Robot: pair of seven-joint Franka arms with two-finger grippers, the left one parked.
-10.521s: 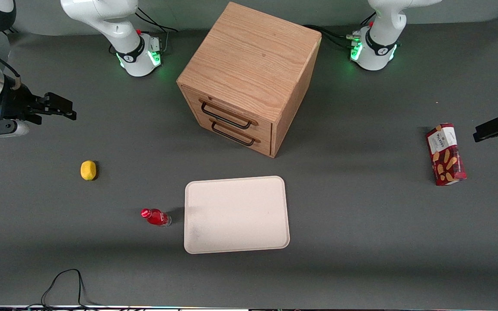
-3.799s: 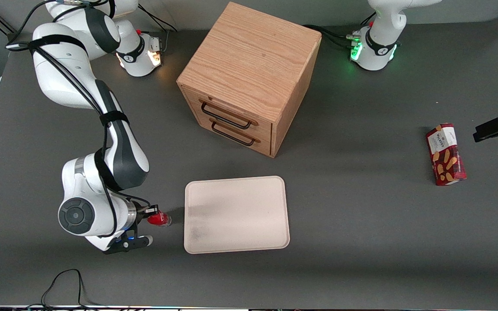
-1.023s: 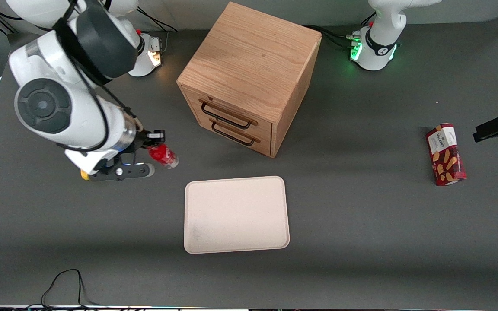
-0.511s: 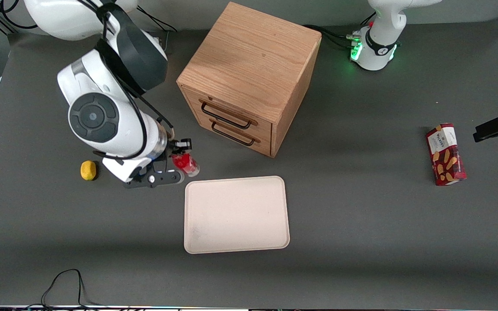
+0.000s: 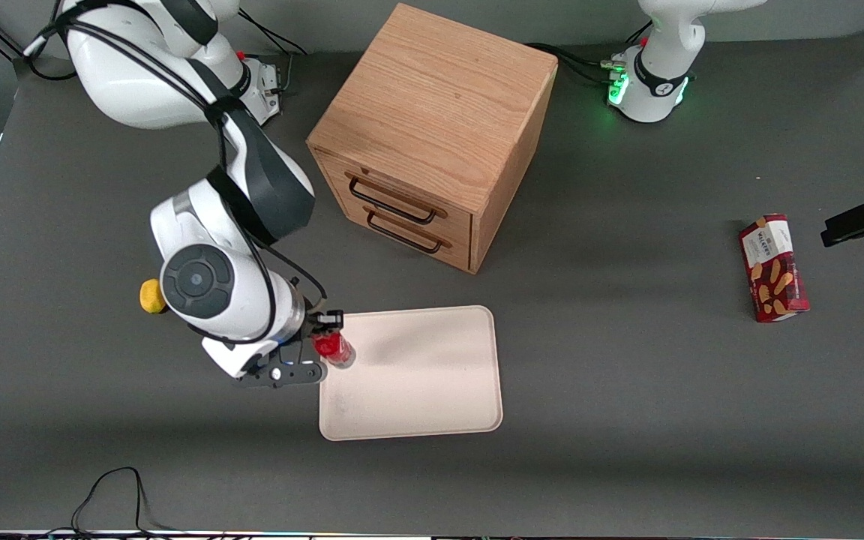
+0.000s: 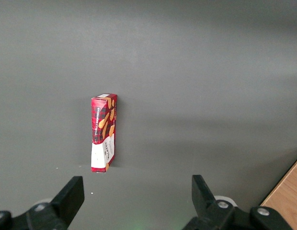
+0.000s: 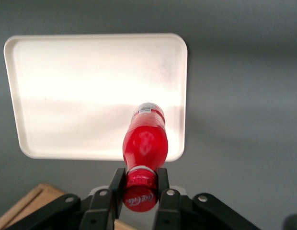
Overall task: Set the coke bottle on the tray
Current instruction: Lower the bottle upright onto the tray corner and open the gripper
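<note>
Landmark: tray (image 5: 417, 375), nearer the front camera than the cabinet (image 5: 432, 135).
Gripper (image 5: 325, 346): above the tray's edge at the working arm's end, clamping the bottle (image 5: 334, 349).
Lemon (image 5: 150, 295): well off the tray, toward the working arm's end.
Box (image 5: 772, 267): well off the tray, toward the parked arm's end.

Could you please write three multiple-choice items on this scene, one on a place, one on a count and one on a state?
1. Where is the coke bottle?
A. over the edge of the tray
B. on the cabinet
C. beside the snack box

2. How many drawer handles does the wooden cabinet show?
A. one
B. two
C. four

3. What is the hand doing?
A. open over the lemon
B. shut on nothing
C. gripping the bottle near its cap

Answers:
1 A, the front view shows it at the tray's edge toward the working arm's end.
2 B, two dark handles, one above the other.
3 C, the fingers flank the neck.
</note>
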